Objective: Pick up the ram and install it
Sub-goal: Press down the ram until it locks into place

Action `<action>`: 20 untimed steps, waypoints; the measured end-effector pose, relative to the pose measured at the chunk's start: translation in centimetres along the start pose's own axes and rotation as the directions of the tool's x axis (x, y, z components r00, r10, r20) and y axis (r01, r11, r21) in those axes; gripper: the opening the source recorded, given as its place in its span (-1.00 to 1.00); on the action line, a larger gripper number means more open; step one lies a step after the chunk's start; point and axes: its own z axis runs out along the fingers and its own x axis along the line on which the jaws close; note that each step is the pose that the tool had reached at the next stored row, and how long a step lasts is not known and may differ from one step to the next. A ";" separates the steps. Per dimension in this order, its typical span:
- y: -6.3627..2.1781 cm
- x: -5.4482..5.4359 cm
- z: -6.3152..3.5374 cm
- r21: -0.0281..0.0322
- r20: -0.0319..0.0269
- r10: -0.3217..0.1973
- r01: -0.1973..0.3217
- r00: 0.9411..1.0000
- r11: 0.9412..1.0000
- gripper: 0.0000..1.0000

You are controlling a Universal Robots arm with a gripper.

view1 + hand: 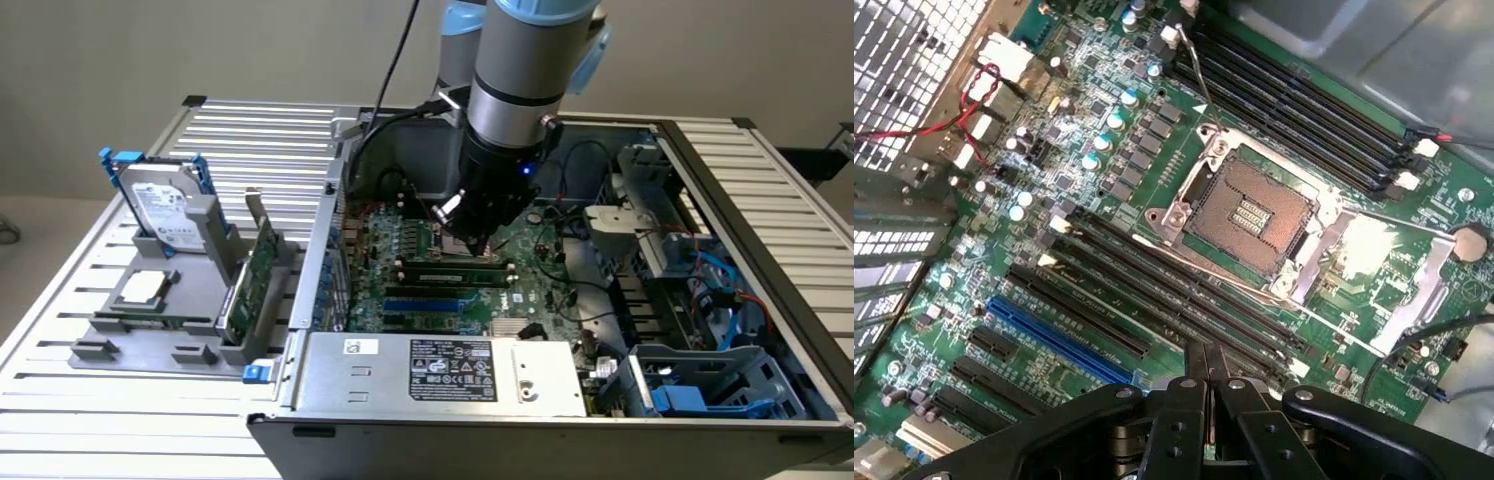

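The ram (454,269), a thin green stick with a pale label, stands on edge in one of the long black slots of the motherboard (541,290), just in front of the processor socket. My gripper (475,238) hangs straight down over the stick's middle, very close above it. In the wrist view the two black fingers (1186,385) are pressed together, and the gripper (1204,356) points at the bank of black memory slots (1154,290) with nothing between the tips. Whether the tips touch the stick is not clear.
The open processor socket (1249,210) lies just beyond the slots, with a blue expansion slot (1054,340) nearby. The power supply (441,368) closes the case's near side. A grey holder at the exterior view's left carries a hard drive (160,205), a processor (144,290) and a green expansion card (251,280).
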 end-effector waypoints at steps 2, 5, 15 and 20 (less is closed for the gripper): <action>0.00 0.0 0.00 0.000 0.002 0.027 -0.027 1.000 1.000 -0.79; 0.00 0.0 0.00 0.000 0.004 0.066 -0.066 0.998 0.998 -0.79; 0.00 0.0 -0.01 0.002 0.012 0.193 -0.193 0.981 0.981 -0.79; 0.00 0.0 0.00 0.007 0.015 0.246 -0.246 0.969 0.969 -0.79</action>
